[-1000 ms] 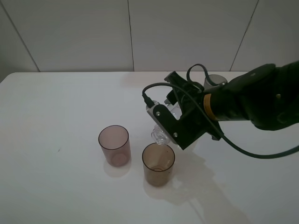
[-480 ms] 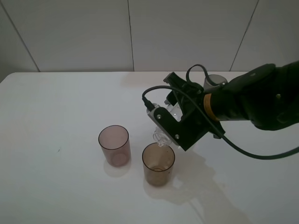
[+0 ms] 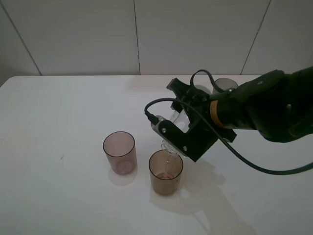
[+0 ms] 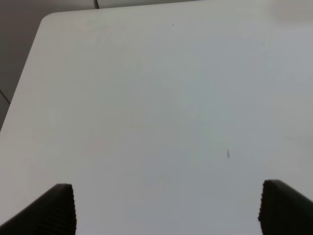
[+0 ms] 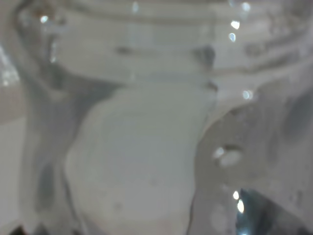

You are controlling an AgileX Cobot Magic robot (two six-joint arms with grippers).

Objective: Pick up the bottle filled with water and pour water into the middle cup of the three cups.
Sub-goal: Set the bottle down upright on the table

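Note:
My right gripper is shut on the clear bottle, which is tipped steeply with its open neck just above the amber-brown middle cup. A thin stream of water falls from the neck into that cup. The mauve-pink cup stands to its left, and the dark grey cup shows partly behind my right arm. The bottle fills the right wrist view with water and bubbles. In the left wrist view my left gripper is open above bare table, its fingers wide apart.
The white table meets a white panelled wall at the back. My right arm and its black cable reach in from the right above the table. The table's corner shows in the left wrist view.
My right gripper has tipped the bottle further. The neck now sits lower over the amber cup and water runs into it.

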